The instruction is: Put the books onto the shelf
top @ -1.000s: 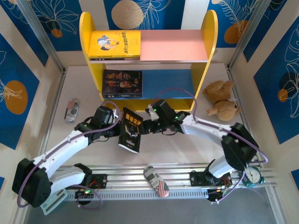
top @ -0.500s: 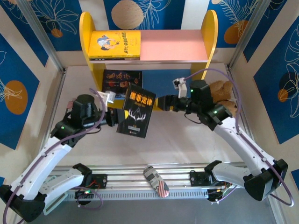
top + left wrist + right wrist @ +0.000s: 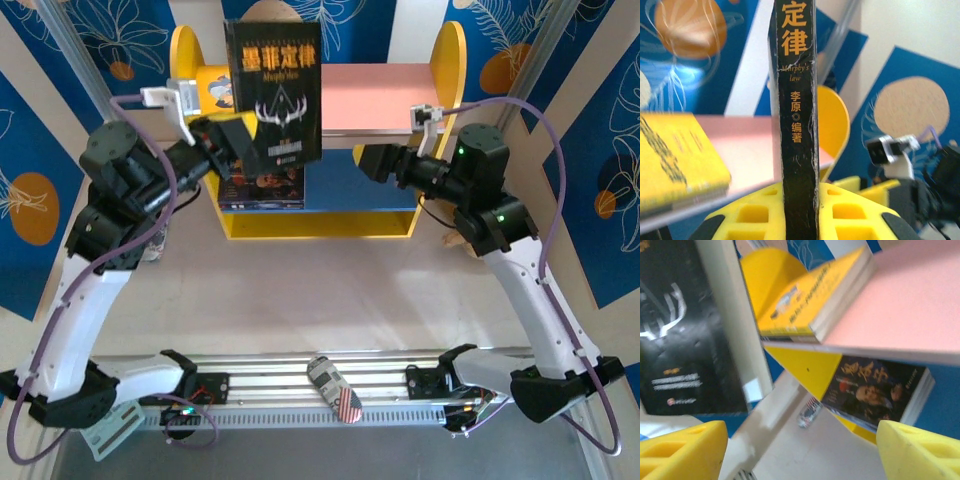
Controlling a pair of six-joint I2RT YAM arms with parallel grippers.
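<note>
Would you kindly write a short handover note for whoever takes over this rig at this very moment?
Left claw: shut on the black book with gold title, held upright and raised by the left end of the shelf.
Right claw: open and empty, near the shelf's front.
Done: the yellow book lies on the pink top board; the dark book with a man's face lies on the blue lower board.
Left: set the held book onto the shelf and release it.
</note>
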